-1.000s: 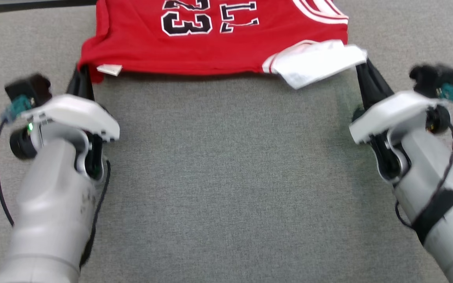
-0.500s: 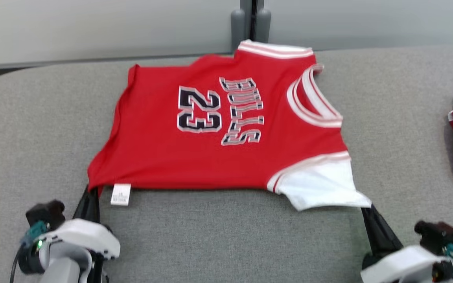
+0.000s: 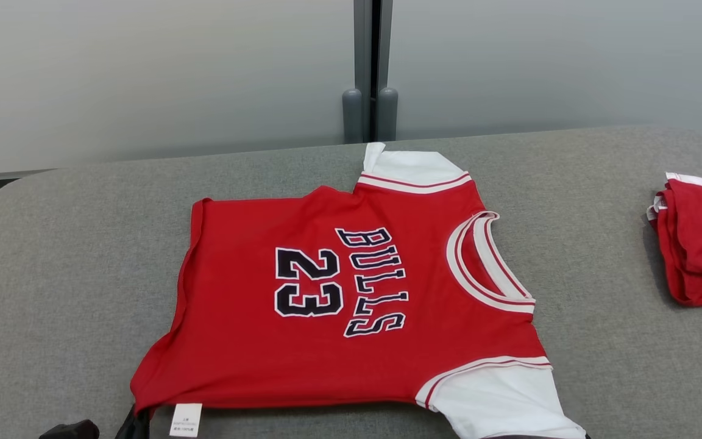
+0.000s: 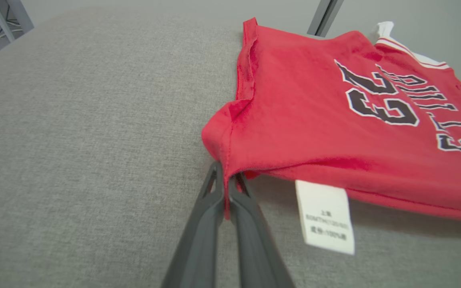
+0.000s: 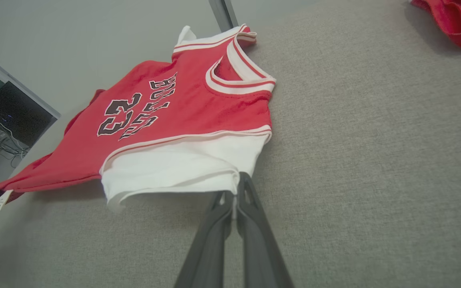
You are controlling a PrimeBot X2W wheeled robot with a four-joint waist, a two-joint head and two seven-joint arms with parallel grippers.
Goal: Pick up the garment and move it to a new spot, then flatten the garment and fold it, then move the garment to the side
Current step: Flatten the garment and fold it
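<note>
The garment (image 3: 351, 286) is a red jersey with white sleeves, spread face up on the grey padded table (image 3: 52, 244), its neck toward the right. My left gripper (image 4: 227, 182) is shut on the near corner of the red hem, beside a white care label (image 4: 326, 216). In the head view its dark fingers (image 3: 134, 424) just show at the bottom edge under that corner. My right gripper (image 5: 236, 188) is shut on the edge of the near white sleeve (image 5: 182, 164). The near edge of the garment (image 5: 174, 116) is lifted slightly off the table.
A pile of folded red garments (image 3: 698, 244) lies at the table's right edge, also seen in the right wrist view (image 5: 454, 20). A grey partition wall (image 3: 144, 79) with a dark post (image 3: 369, 73) stands behind the table. The table's far left corner is rounded.
The head camera has tilted up, so the whole garment and the back wall now show and the arms have slid off the bottom. Both grippers keep their hold.
</note>
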